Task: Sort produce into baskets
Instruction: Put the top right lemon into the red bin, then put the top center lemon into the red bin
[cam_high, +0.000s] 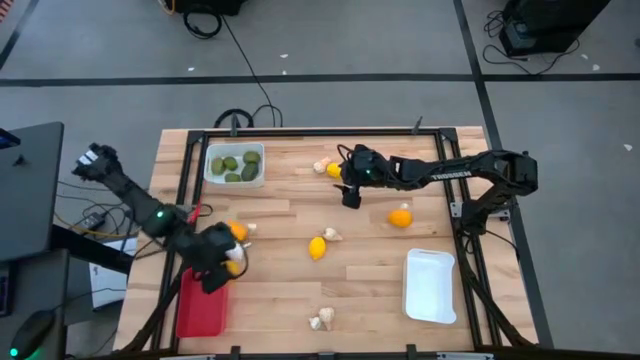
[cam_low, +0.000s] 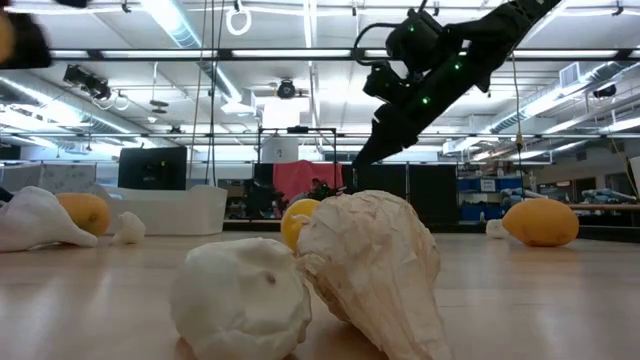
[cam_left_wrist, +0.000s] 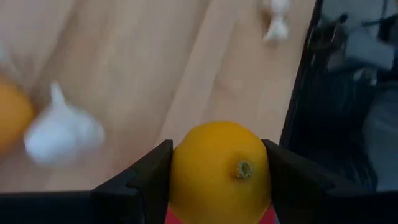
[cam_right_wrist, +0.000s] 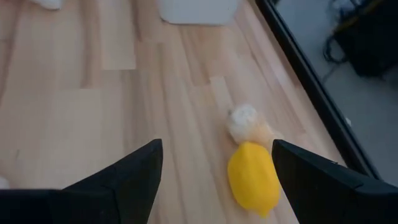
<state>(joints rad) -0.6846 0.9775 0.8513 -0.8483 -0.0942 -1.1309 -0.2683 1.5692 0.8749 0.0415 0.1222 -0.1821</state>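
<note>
So here's what we've got: the left gripper (cam_left_wrist: 219, 180) is clamped on a yellow fruit (cam_left_wrist: 219, 171), one finger on each side of it, right over the top end of the red tray (cam_high: 201, 303). Just past those fingers we see a garlic bulb (cam_left_wrist: 61, 132) lying on the table (cam_high: 290, 215), with another orange fruit (cam_high: 236, 231) beside it.

The right gripper (cam_right_wrist: 217, 180) hangs above the table with its fingers spread wide and nothing between them. Below and just ahead of the gap sits a second yellow fruit (cam_right_wrist: 252, 178), and a garlic piece (cam_right_wrist: 244, 121) touches its far end. We can't see any contact between fingers and fruit.

Elsewhere, the white tray (cam_high: 234, 165) at the far side holds the dark green fruits (cam_high: 238, 165), and the other white tray (cam_high: 430, 286) sits on the right. Loose on the boards we spot one more yellow fruit (cam_high: 317, 248) with garlic next to it, an orange one (cam_high: 400, 216), and a garlic cluster (cam_high: 321, 319) near the front edge.
</note>
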